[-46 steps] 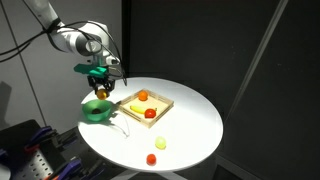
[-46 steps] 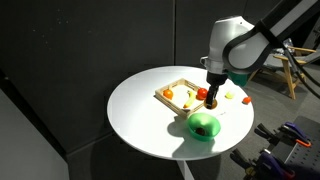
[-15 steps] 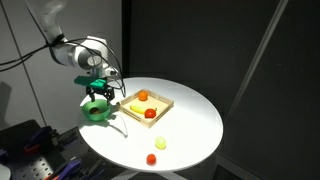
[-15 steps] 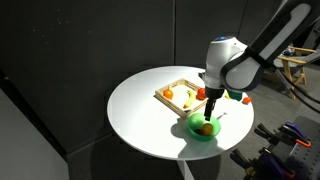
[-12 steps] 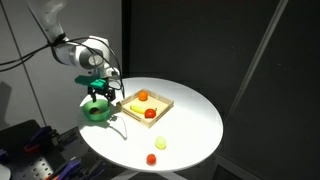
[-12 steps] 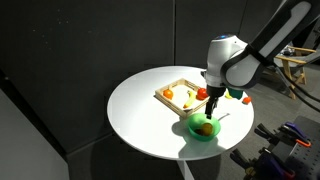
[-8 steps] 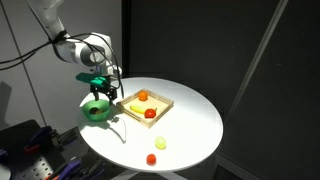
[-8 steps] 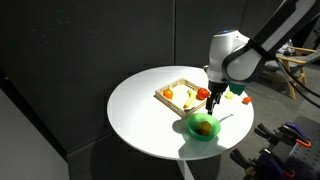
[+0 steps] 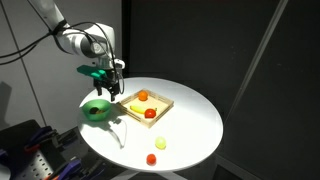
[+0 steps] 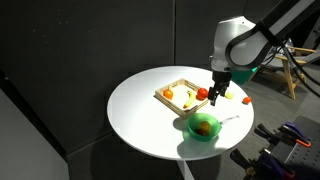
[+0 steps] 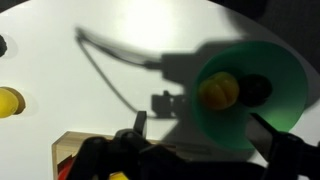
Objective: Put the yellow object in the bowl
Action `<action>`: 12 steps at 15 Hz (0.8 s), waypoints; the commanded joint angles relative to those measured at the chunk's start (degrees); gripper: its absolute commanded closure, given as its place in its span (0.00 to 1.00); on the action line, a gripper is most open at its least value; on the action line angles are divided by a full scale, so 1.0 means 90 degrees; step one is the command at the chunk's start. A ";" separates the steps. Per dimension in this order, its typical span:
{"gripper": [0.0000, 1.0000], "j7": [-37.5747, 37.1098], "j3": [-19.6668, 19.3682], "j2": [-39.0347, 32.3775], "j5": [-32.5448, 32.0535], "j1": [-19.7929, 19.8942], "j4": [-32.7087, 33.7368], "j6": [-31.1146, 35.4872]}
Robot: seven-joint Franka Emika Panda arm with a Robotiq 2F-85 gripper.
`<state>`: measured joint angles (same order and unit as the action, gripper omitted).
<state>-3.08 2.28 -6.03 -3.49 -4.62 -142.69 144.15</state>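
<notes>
Item: round white table (image 9: pixel 195 115), which I see in both exterior views. Lying directly on it:
- green bowl (image 9: pixel 97 110), near one edge
- square wooden tray (image 9: pixel 146 107), just beside the bowl, toward the middle; I cannot tell whether they touch
- small yellow lump (image 9: pixel 160 144) and small red ball (image 9: pixel 151 158), close together near the rim, well apart from the tray

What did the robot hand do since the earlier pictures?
The gripper let the yellow fruit drop into the green bowl, then rose above it, open. The bowl and the wooden tray stayed put.
</notes>
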 commanded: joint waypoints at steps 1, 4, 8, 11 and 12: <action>0.00 0.0026 0.0002 0.0581 0.0220 0.0115 -0.0129 -0.0406; 0.00 0.0065 -0.0023 0.0928 0.0314 0.0180 -0.0168 -0.0635; 0.00 0.0062 -0.0063 0.1393 0.0249 0.0265 -0.0295 -0.0851; 0.00 0.0100 -0.0100 0.1717 0.0269 0.0308 -0.0434 -0.0950; 0.00 0.0121 -0.0110 0.1818 0.0283 0.0320 -0.0476 -0.0979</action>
<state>-3.06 1.65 6.04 -1.63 -2.26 -144.87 136.94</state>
